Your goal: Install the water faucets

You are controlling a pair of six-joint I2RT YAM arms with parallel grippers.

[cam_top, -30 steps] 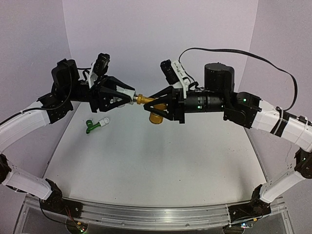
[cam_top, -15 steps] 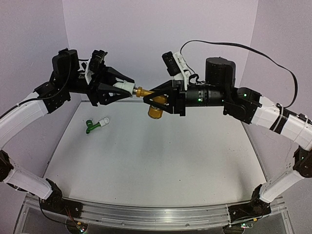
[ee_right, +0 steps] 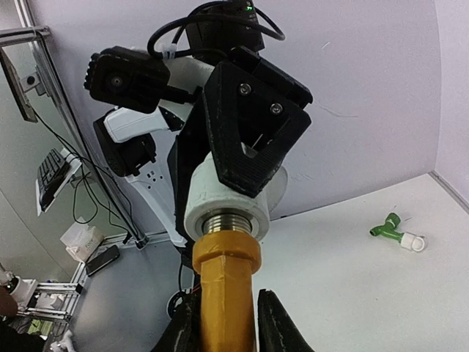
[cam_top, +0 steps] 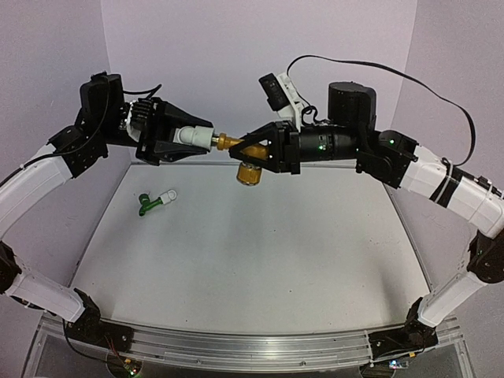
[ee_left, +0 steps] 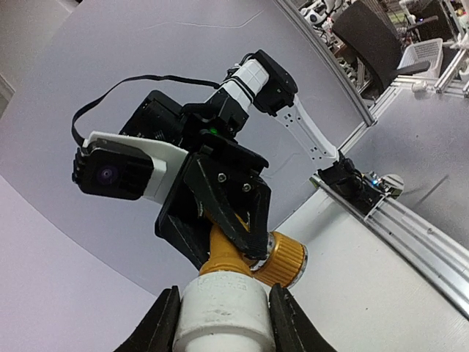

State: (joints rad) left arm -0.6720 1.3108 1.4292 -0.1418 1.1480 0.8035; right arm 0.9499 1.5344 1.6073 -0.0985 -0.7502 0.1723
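My left gripper is shut on a white pipe fitting, held in the air above the table's far side. My right gripper is shut on the yellow-gold faucet. The faucet's threaded metal end sits in the fitting's mouth, with some thread still showing in the right wrist view. Its round knob hangs below. In the left wrist view the fitting sits between my fingers with the faucet beyond it. The green faucet, joined to a small white fitting, lies on the table at left.
The white table is walled by pale purple panels at the back and sides. An aluminium rail runs along the near edge. A black cable loops over the right arm.
Both arms have shifted left and slightly up with the parts held together. The left gripper has rolled about its axis. The fitting and faucet stay mated.
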